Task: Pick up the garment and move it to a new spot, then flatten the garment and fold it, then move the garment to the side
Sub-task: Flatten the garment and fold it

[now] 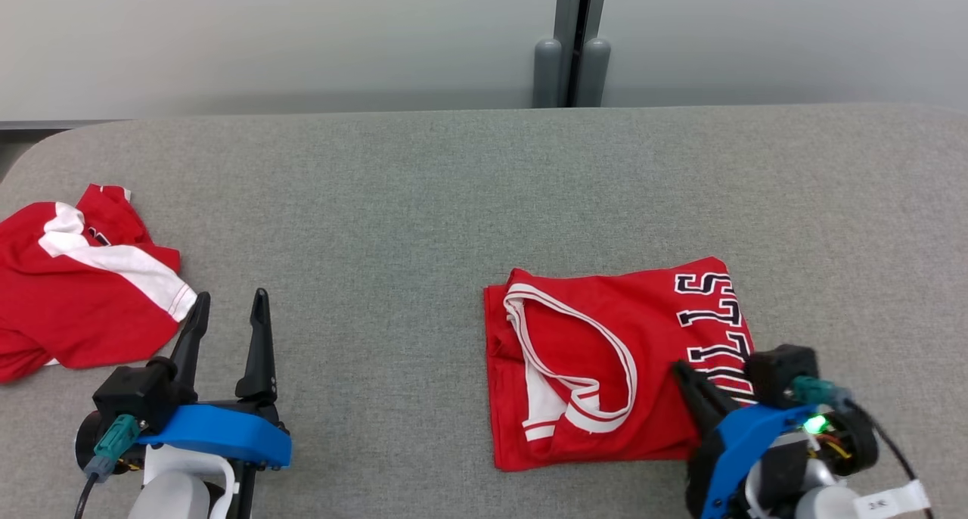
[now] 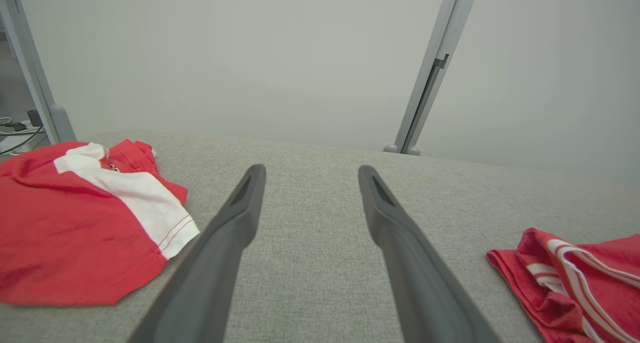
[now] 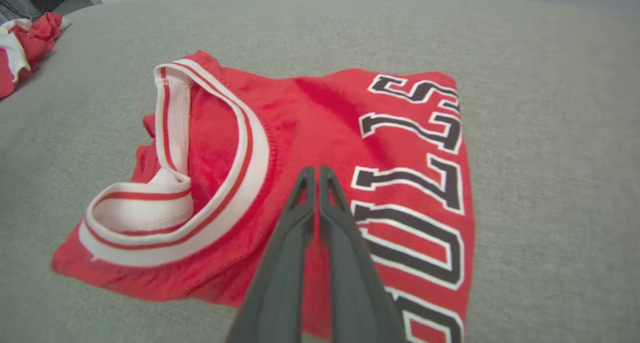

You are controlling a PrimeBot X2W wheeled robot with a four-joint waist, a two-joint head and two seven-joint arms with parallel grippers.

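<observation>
Garment (image 1: 597,352): a red jersey with white-trimmed openings and black lettering, folded into a rough rectangle.

Head view: the garment lies flat on the grey table (image 1: 416,201), close to the near edge and right of centre. The right gripper (image 1: 684,371) is over the garment's near right corner, on the lettered part. The left gripper (image 1: 231,296) is at the near left with its jaws wide and nothing between them. Just beside it, at the left edge, lies a second garment (image 1: 68,299), red and white and crumpled.

Left wrist view: the fingers (image 2: 235,223) stand well apart above bare table. The second garment (image 2: 65,233) is to their left, and a corner of the folded garment (image 2: 575,283) is at the far right.

Right wrist view: the jaws are narrow, with the tips together directly over the red fabric (image 3: 300,113) beside the lettering. It cannot be determined whether any cloth is pinched between them. The second garment (image 3: 25,38) is at the upper left, well apart.
</observation>
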